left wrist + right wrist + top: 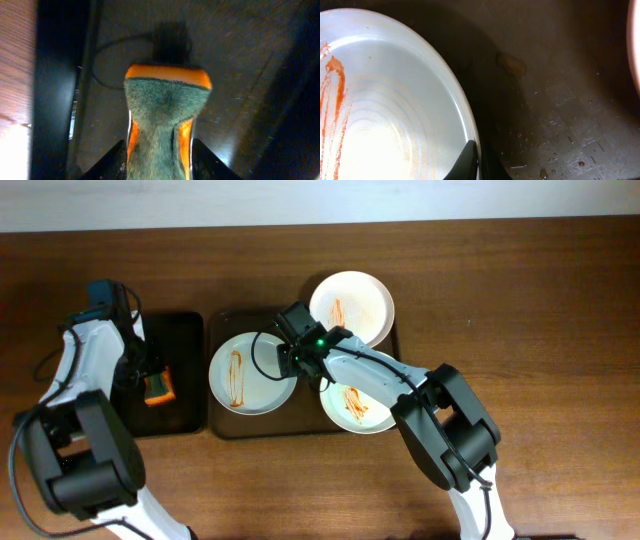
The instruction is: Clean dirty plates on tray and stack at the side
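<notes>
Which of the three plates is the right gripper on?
The left plate, the one nearest the sponge. The right gripper clamps its right rim; the other two plates lie further right.

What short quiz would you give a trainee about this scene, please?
1. How many plates lie on the tray?
2. True or false: the left pincer holds a sponge.
3. In the overhead view, the right pincer is at the rim of which plate? A) top B) left C) bottom
Key: 1. three; 2. true; 3. B
</notes>
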`<action>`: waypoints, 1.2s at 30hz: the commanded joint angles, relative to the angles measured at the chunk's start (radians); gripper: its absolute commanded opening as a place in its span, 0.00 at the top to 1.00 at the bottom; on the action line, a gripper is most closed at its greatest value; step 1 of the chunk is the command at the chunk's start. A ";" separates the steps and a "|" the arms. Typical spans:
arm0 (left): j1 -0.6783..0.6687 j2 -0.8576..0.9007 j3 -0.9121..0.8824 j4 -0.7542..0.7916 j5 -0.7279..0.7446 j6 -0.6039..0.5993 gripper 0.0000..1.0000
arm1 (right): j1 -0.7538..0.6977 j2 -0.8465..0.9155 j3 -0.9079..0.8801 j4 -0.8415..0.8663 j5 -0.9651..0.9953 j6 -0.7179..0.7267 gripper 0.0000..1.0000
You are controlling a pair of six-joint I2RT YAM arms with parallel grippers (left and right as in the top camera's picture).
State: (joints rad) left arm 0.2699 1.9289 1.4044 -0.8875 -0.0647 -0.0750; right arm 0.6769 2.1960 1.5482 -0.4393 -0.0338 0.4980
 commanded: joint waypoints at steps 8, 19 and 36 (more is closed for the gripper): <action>0.003 0.171 0.002 0.068 0.055 0.000 1.00 | 0.018 0.037 0.008 0.002 0.019 0.008 0.96; -0.143 0.002 0.253 -0.095 0.412 0.180 1.00 | -0.116 0.036 0.008 -0.007 -0.378 0.008 0.96; -0.408 0.295 0.182 -0.290 0.156 -0.010 1.00 | -0.162 0.036 0.008 -0.032 -0.374 -0.014 0.96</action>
State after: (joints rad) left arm -0.1265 2.1696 1.6138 -1.0836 0.0090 -0.1658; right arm 0.5377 2.2139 1.5486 -0.4706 -0.4099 0.4892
